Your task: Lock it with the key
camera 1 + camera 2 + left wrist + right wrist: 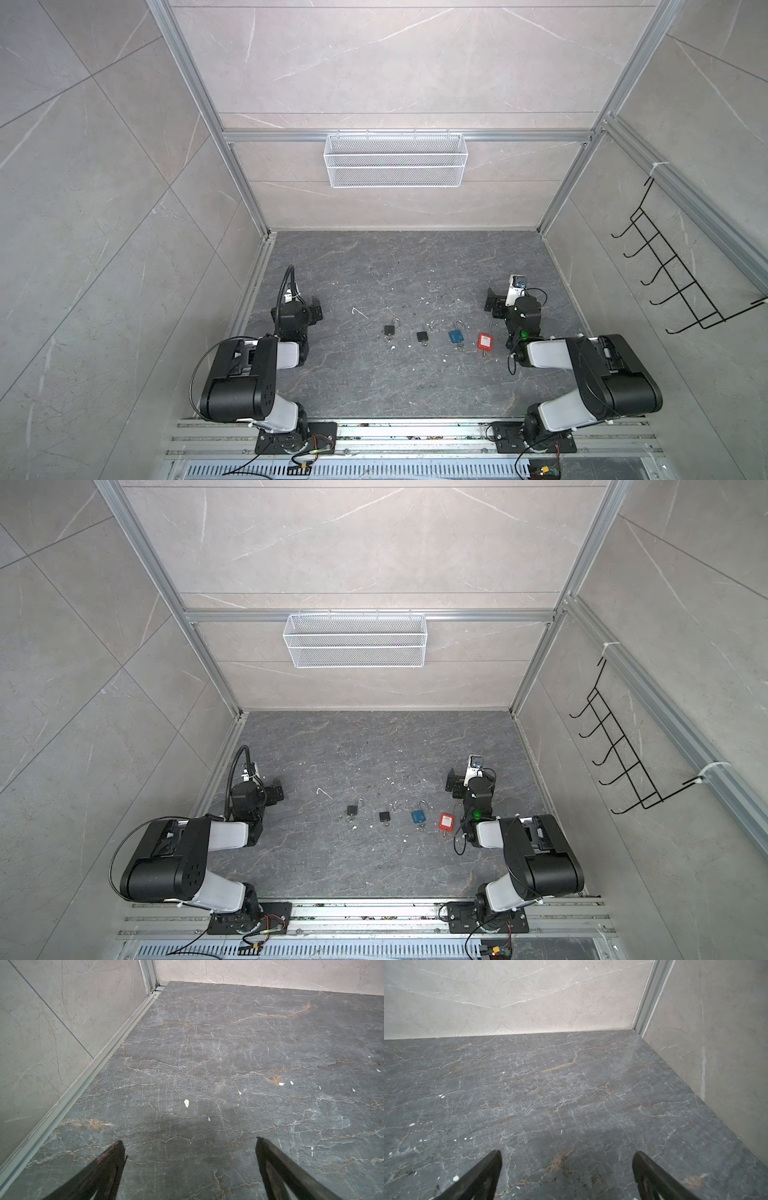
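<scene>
The left gripper (314,309) and right gripper (492,302) are hanging spread and empty either side of four locks (422,336) lying in a row on the floor (395,274), so one should be pinning the red lock (485,340) while the other is pinching its key (483,352) squarely.

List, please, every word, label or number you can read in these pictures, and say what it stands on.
No text is legible anywhere.
On the red padlock: a white label with dark print, too small to read in both top views.
On the blue padlock: no print visible.
</scene>
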Controlling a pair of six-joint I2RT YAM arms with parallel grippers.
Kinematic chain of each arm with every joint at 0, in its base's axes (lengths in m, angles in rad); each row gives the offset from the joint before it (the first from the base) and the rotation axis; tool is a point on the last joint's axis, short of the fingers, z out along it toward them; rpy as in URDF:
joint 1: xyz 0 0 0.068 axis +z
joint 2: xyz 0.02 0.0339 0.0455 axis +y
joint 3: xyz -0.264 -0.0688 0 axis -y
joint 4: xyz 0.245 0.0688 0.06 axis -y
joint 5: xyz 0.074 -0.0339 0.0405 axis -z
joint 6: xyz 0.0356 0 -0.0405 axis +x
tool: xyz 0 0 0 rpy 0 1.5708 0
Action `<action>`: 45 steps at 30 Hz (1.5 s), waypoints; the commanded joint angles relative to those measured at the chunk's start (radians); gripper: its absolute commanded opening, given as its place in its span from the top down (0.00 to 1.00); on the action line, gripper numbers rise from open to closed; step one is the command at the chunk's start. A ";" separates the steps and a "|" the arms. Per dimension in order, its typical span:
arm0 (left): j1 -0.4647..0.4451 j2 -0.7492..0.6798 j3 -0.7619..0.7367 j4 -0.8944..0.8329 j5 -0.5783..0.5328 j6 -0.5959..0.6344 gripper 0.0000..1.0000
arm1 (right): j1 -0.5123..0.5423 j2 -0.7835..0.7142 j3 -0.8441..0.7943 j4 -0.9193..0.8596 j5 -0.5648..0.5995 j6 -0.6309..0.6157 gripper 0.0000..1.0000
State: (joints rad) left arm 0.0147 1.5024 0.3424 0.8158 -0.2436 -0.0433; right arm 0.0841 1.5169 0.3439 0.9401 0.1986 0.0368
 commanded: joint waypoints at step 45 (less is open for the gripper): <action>-0.517 -0.249 0.518 -1.093 0.208 -0.497 0.07 | 0.317 -0.421 0.436 -1.617 0.064 0.612 0.14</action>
State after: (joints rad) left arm -0.4808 1.2499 0.8223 -0.2363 -0.0978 -0.5053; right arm 0.3973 1.1461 0.8249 -0.5297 0.3065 0.5598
